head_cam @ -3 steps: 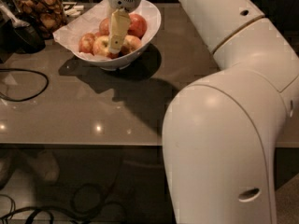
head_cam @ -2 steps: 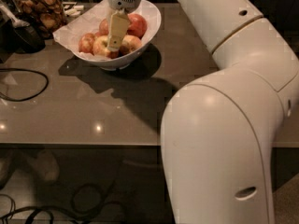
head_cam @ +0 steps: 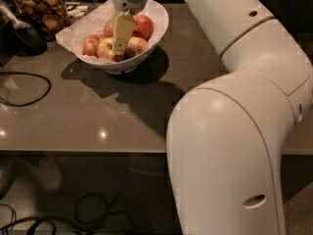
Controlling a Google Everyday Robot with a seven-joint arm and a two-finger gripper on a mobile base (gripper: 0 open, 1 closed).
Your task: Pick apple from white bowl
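Claw [head_cam: 118, 49] at yellow-red apple [head_cam: 104, 48] in white bowl [head_cam: 160, 29].

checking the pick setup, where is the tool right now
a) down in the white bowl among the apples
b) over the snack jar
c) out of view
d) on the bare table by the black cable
a: the tool reaches straight down into the white bowl, with its tip among the apples.

Gripper [head_cam: 118, 48] hangs down inside the white bowl [head_cam: 157, 31], right over the apple [head_cam: 105, 48]; bowl's on the table [head_cam: 73, 121], far side, jar [head_cam: 43, 11] to its left.
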